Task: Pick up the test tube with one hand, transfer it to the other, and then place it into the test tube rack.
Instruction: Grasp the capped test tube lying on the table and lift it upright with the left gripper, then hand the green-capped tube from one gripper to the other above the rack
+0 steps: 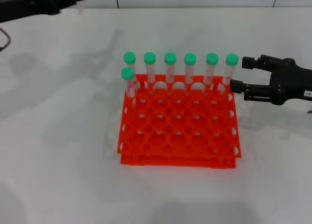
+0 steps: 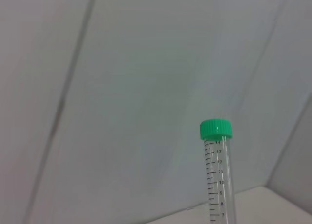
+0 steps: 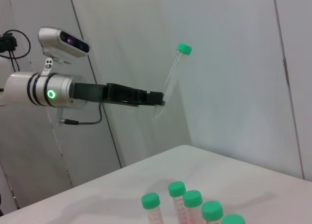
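Left pincer (image 3: 158, 101) is raised well above the test tube rack (image 1: 178, 131), pinching the test tube (image 3: 171, 78) near its lower end, cap tilted upward. Right pincer (image 1: 240, 74) sits spread just beside the rack's back-right corner, next to the racked tubes (image 1: 180, 73).

Green-capped test tube (image 3: 174, 73) tilted aloft; orange-red test tube rack (image 1: 178, 136) on table.
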Controlling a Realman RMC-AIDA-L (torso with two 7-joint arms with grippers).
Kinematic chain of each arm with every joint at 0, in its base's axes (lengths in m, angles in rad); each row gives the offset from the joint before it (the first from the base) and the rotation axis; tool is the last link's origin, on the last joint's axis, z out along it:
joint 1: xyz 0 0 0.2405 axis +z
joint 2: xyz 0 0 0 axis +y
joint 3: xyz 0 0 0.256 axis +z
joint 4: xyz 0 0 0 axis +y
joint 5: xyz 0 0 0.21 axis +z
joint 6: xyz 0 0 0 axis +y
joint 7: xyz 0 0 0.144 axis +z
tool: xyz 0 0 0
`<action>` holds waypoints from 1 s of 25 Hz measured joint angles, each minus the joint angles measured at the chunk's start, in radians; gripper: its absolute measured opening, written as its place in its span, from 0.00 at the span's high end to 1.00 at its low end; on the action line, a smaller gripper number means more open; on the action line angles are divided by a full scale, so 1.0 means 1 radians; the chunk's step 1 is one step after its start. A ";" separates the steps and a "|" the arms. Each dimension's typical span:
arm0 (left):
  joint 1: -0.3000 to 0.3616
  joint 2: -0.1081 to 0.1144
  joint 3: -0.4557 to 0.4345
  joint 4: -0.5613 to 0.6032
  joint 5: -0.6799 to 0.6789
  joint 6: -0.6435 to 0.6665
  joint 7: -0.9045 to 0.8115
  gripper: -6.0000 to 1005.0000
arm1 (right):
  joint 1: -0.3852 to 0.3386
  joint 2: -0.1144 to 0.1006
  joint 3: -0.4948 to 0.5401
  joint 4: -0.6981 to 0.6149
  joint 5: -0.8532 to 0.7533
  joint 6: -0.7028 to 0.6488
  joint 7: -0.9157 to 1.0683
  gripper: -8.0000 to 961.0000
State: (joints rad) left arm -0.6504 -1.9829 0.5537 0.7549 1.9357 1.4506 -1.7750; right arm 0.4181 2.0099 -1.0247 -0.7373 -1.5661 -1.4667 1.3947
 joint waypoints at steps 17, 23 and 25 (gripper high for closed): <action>-0.040 -0.022 0.113 -0.136 -0.041 0.112 0.308 0.80 | -0.012 -0.007 0.025 -0.038 0.000 -0.008 -0.003 0.12; -0.053 -0.027 0.119 -0.151 -0.041 0.124 0.343 0.80 | -0.013 -0.005 0.040 -0.040 0.000 -0.010 -0.012 0.12; -0.062 -0.030 0.125 -0.156 -0.042 0.132 0.349 0.80 | -0.013 -0.005 0.050 -0.041 0.000 -0.010 -0.012 0.12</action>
State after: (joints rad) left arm -0.7122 -2.0133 0.6783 0.5990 1.8940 1.5823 -1.4258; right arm 0.4050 2.0053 -0.9749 -0.7779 -1.5665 -1.4772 1.3829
